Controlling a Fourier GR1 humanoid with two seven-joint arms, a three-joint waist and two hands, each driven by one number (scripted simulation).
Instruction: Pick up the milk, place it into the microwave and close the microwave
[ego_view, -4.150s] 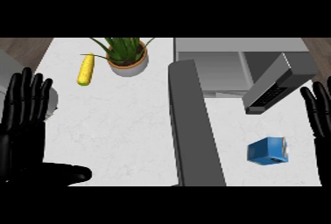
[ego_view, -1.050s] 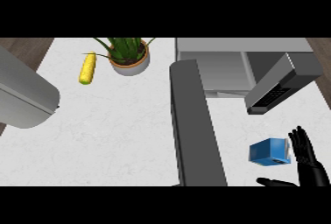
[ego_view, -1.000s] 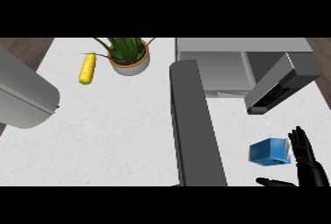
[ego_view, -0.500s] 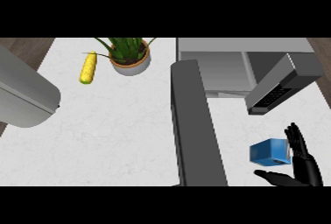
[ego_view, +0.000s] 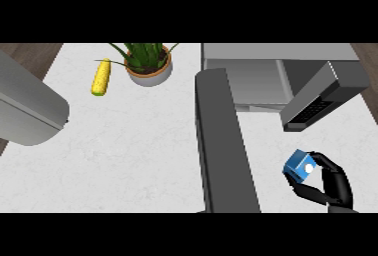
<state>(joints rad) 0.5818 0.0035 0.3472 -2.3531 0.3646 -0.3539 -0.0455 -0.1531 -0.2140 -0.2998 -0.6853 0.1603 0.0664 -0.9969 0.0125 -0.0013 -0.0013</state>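
1. Milk (ego_view: 300, 165), a small blue carton with a white spot on its face, sits tilted in the right robot hand (ego_view: 329, 184) at the lower right of the head view, over the white desk (ego_view: 140, 145).
2. That right robot hand comes in from the lower edge; its black fingers (ego_view: 322, 161) curl over the carton's right side and its thumb (ego_view: 306, 192) closes in from below, so it is clamped on the milk.
3. Just left of the carton a long dark grey bar (ego_view: 224, 145), seemingly the edge of the microwave's open door, runs from the upper middle down to the lower edge; I cannot tell this for certain.
4. Above the hand, apart from it, a dark slanted panel with rows of keys (ego_view: 317, 102) leans by the microwave (ego_view: 273, 75), whose grey cavity shows open at the upper right.
5. Well apart, at the upper left of the desk, a yellow corn cob (ego_view: 101, 77) lies beside a potted plant (ego_view: 148, 62) with green leaves.
6. A grey rounded object fills the view's left edge; the left robot hand itself does not show.
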